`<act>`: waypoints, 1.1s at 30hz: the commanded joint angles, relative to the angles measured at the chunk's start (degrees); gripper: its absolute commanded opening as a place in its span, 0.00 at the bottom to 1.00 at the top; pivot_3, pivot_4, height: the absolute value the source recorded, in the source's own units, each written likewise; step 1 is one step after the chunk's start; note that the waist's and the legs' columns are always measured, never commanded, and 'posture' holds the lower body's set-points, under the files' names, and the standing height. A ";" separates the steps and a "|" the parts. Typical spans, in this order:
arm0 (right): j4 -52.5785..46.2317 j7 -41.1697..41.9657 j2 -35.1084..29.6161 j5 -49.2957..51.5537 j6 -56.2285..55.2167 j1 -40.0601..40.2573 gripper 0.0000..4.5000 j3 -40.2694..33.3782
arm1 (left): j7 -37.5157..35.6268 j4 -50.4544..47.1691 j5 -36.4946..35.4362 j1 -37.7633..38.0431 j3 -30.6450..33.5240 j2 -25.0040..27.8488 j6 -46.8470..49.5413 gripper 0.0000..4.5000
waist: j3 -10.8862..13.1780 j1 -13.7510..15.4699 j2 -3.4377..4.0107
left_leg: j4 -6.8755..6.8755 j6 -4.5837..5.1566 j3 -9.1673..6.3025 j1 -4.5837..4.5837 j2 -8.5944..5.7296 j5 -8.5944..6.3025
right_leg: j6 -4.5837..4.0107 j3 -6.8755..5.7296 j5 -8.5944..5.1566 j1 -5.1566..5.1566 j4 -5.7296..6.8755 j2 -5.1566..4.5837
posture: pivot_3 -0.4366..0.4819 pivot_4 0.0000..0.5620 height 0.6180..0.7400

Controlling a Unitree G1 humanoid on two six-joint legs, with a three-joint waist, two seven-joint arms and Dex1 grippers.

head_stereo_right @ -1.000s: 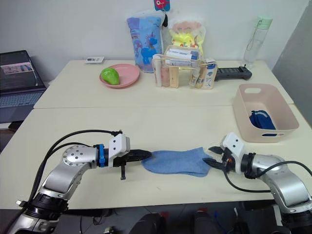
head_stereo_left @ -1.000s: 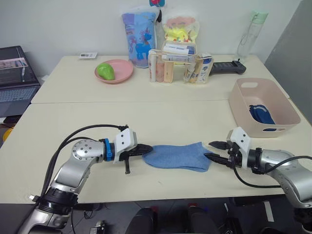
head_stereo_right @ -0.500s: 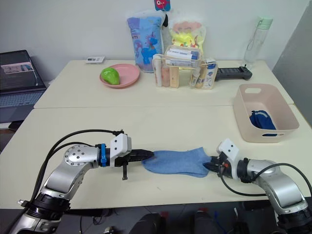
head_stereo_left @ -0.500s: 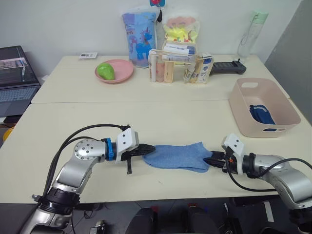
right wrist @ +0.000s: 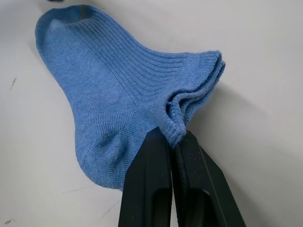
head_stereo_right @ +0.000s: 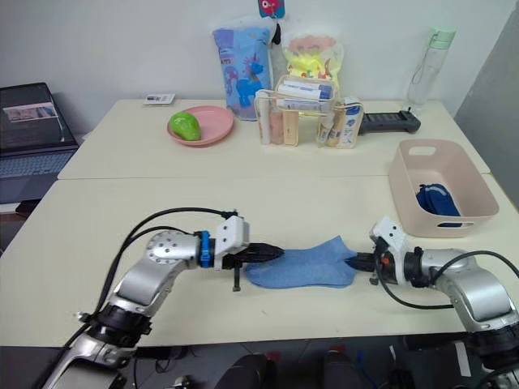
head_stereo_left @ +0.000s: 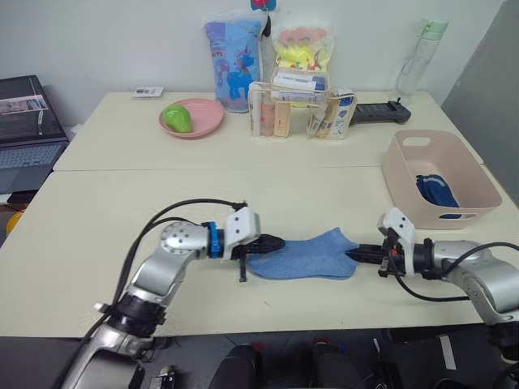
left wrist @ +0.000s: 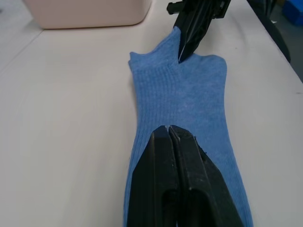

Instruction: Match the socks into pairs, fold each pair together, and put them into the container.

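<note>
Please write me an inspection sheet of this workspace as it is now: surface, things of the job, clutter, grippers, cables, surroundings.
Surface: pale beige table.
Job's things: light blue knit socks stacked flat; pale pink plastic basin holding dark blue fabric.
Clutter: round pink plate with green fruit, clear organiser of tubes, patterned pouches, bottle.
Grippers: left gripper and right gripper, jaws shut on opposite sock ends.
Cables: black, along both arms.
Surroundings: laptop at left.
</note>
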 commanded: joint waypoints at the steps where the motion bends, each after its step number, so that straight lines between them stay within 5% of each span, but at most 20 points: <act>1: -0.08 1.38 -0.65 0.52 -0.07 -1.55 0.00 -0.55 | 0.75 1.62 2.00 -2.59 -2.57 -2.33 0.46 0.00 | 0.00 -0.01 0.00 | 0.00 -0.03 0.00 0.00 0.00 0.02 | 0.00 0.00 0.00 0.00 0.00 0.00 | 0.48 0.27 1.00; 12: -7.63 1.91 0.67 14.45 12.13 -3.07 0.00 -6.72 | 2.04 6.11 10.53 -3.86 -7.98 -2.06 1.47 0.00 | 0.00 0.03 0.00 | 0.00 -0.03 -0.02 -0.01 0.01 0.02 | 0.00 0.01 0.00 -0.01 0.00 0.01 | 0.48 0.27 1.00; 22: -10.15 -5.47 10.86 24.65 21.41 -9.64 0.00 -4.31 | 2.14 1.39 9.34 -0.77 -7.22 -1.62 4.27 0.00 | -0.03 -0.12 -0.01 | 0.00 -0.02 -0.04 0.00 0.01 0.01 | 0.00 0.02 0.00 -0.02 0.03 0.00 | 0.48 0.27 1.00; 33: -4.47 -4.44 14.29 15.75 14.99 -12.90 0.00 7.02 | -0.50 -14.10 -6.54 -0.53 10.27 10.62 23.39 0.00 | -0.02 -0.24 0.00 | -0.01 -0.03 -0.05 -0.02 0.01 0.02 | 0.00 0.00 0.00 -0.07 0.02 0.00 | 0.48 0.27 1.00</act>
